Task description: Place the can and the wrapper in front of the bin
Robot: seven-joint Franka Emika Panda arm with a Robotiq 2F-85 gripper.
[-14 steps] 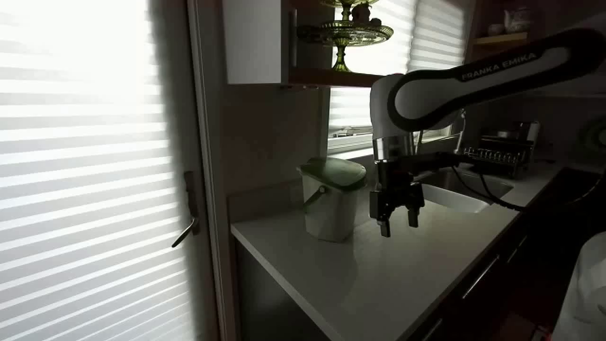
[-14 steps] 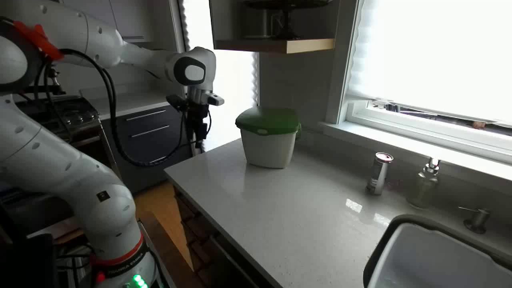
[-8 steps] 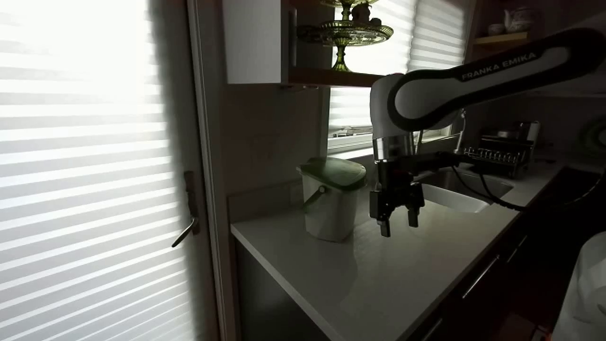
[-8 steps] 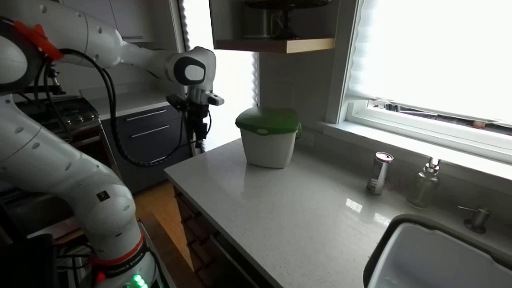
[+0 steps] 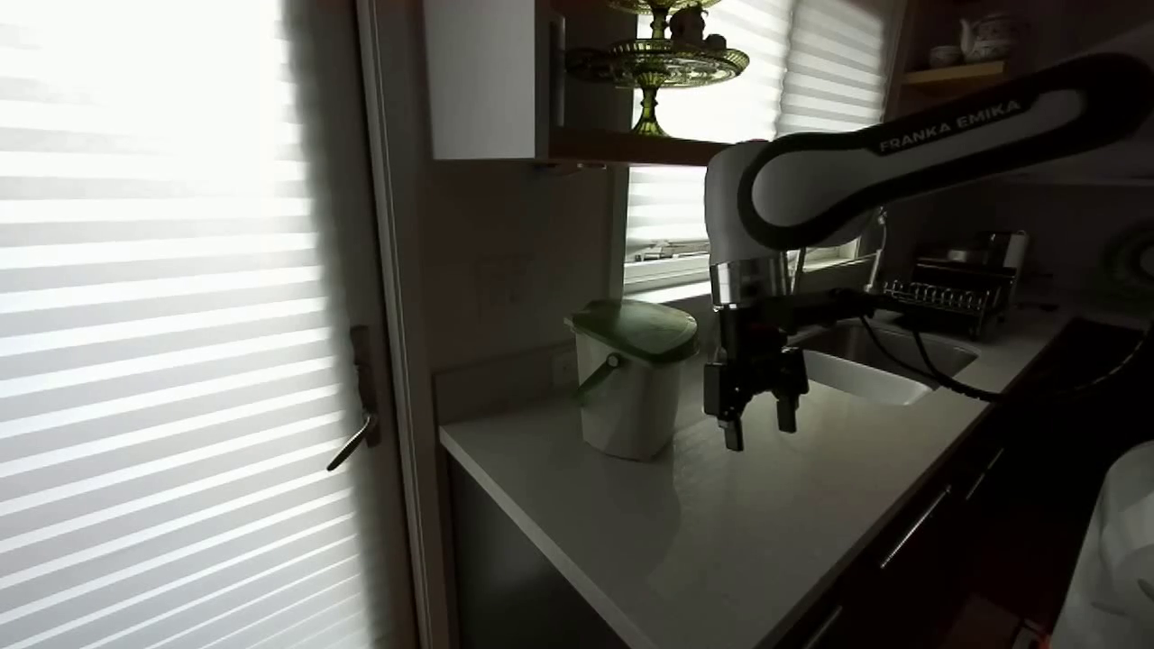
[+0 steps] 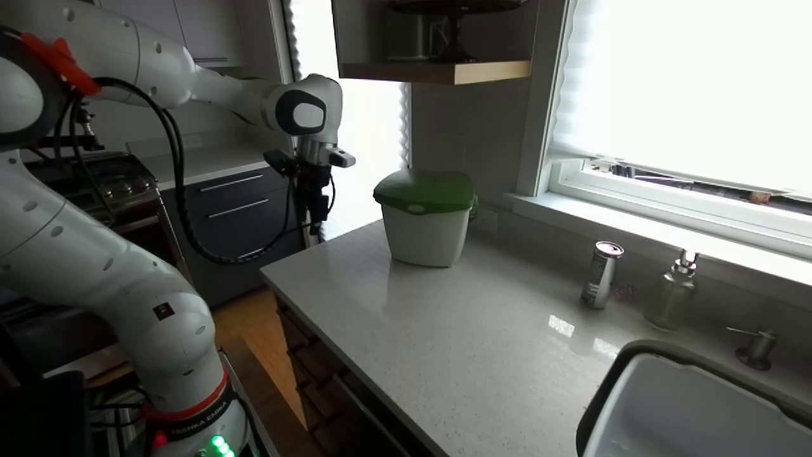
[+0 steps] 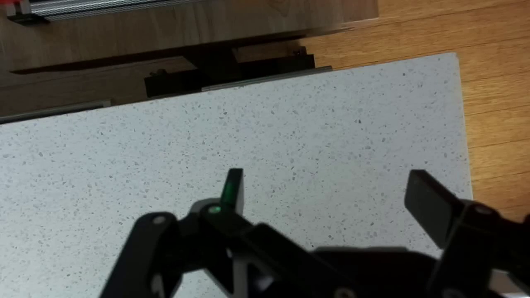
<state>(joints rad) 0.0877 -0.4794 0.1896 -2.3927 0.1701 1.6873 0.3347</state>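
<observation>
Wrist view: the claw (image 7: 326,173) hangs over the pale, speckled counter (image 7: 331,124), spread wide and holding nothing. A strip of wooden floor (image 7: 501,124) shows past the counter's right-hand end.

In an exterior view, a bright, striped blind (image 5: 153,342) fills the left. Next comes the bin (image 5: 631,415), standing upright on the counter, whitish with a green lid. Just right of it, the claw points down, touching neither the bin nor the counter. At the far right is a dark dish rack (image 5: 947,296).

In an exterior view, a white arm (image 6: 120,266) rises at the near left, bending over so that the claw at its end is left of the bin. The bin stands at the counter's far end. Well to its right, the can (image 6: 601,277), silver and upright, stands near a white sill (image 6: 634,227). Just right of the can, only faint reddish marks of the wrapper (image 6: 625,291) can be made out; whether the two touch cannot be told. Both are well apart from the bin. Then come a clear soap bottle (image 6: 671,297) and a small metal pump (image 6: 758,351), and at the near right a tub (image 6: 685,412) with a dark rim.
</observation>
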